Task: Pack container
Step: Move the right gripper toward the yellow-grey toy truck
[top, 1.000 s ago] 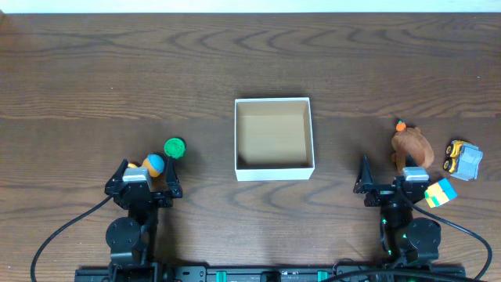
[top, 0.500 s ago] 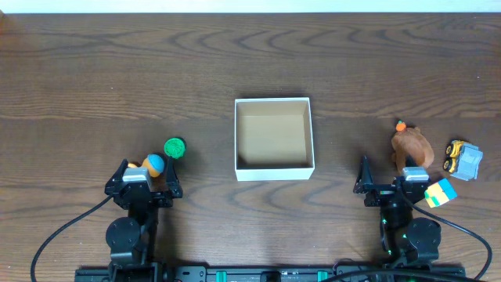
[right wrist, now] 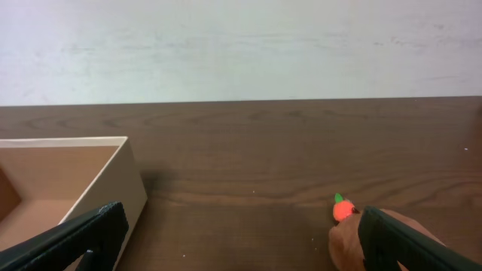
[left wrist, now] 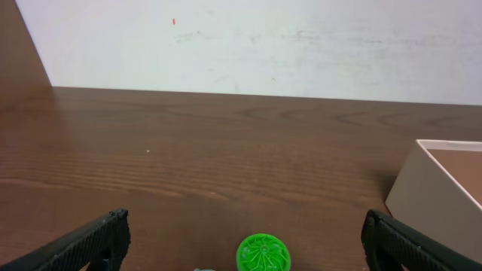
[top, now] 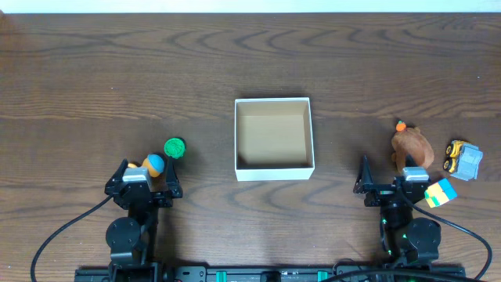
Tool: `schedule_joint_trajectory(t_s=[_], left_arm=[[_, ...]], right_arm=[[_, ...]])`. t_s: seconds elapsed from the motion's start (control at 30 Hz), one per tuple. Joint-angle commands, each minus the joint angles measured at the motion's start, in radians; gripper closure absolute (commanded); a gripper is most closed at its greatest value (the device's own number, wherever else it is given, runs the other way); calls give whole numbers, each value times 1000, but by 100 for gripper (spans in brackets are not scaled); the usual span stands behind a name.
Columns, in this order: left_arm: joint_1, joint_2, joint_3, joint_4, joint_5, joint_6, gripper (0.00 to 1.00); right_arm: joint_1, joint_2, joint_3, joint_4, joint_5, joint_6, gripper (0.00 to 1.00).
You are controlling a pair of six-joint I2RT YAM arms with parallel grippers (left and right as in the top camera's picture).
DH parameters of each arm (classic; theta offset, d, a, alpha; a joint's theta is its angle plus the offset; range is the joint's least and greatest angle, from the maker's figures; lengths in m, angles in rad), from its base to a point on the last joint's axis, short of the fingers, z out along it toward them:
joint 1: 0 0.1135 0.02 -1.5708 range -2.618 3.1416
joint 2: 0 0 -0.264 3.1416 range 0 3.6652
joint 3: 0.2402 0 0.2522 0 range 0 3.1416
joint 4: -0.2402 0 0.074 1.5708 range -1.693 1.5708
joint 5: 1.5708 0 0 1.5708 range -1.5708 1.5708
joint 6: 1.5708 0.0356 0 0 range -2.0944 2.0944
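Observation:
The container (top: 273, 170), a square white-walled box with a tan inside, stands open and empty at the table's middle. It shows at the right edge of the left wrist view (left wrist: 422, 181) and at the left of the right wrist view (right wrist: 128, 177). My left gripper (top: 144, 178) is open at the near left, just in front of a green ridged disc (top: 174, 147) (left wrist: 263, 254) and a blue-and-orange ball (top: 154, 164). My right gripper (top: 391, 177) is open at the near right. A brown plush toy with an orange tip (top: 412, 146) (right wrist: 343, 237) lies by its right finger.
A yellow-and-grey toy truck (top: 463, 159) lies at the far right. A yellow-and-blue block (top: 440, 192) sits beside the right gripper. Both arm bases and cables run along the near edge. A pale wall stands behind the table.

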Motion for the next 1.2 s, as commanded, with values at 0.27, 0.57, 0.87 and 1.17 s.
schedule_joint_trajectory(t_s=[0.27, 0.57, 0.87, 1.17], left_arm=[[7, -6, -28, -14, -3, 4, 2], [7, 10, 25, -93, -2, -129, 2], [7, 225, 333, -363, -2, -137, 2], [7, 589, 656, -620, 80, -138, 2]], right_arm=[[4, -6, -4, 32, -29, 37, 1], [3, 48, 51, -32, 15, 89, 1], [-71, 401, 420, -317, 98, 84, 1], [-393, 941, 1013, -766, -114, -23, 1]])
